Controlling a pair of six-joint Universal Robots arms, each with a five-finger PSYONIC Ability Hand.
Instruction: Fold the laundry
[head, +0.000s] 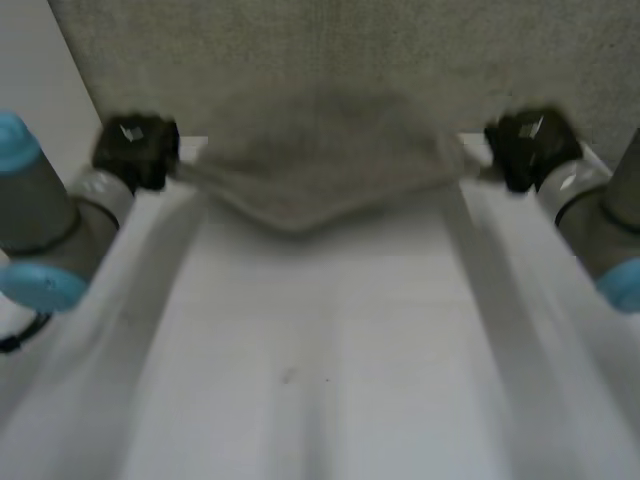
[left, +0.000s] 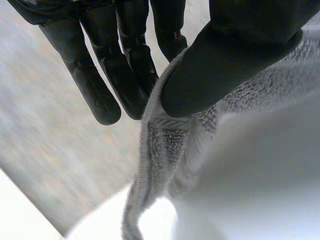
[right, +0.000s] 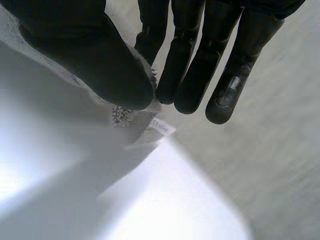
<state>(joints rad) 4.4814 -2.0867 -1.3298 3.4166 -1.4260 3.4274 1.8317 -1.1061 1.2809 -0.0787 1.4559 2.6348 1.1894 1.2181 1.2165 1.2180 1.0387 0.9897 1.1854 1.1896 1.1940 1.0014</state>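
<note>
A grey terry towel (head: 320, 160) hangs stretched between my two hands above the far side of the white table (head: 320, 380), its middle sagging to a point. My left hand (head: 135, 150) pinches the towel's left corner. In the left wrist view the thumb (left: 225, 65) presses the towel (left: 170, 145) against straight fingers (left: 125, 75). My right hand (head: 530, 145) pinches the right corner. In the right wrist view the thumb (right: 100, 65) clamps the towel's corner (right: 135, 117), with a small white label, against the fingers (right: 185, 75).
A grey speckled wall (head: 330, 50) lies beyond the table's far edge. My two grey arms with light-blue caps (head: 40, 285) run along both sides of the table.
</note>
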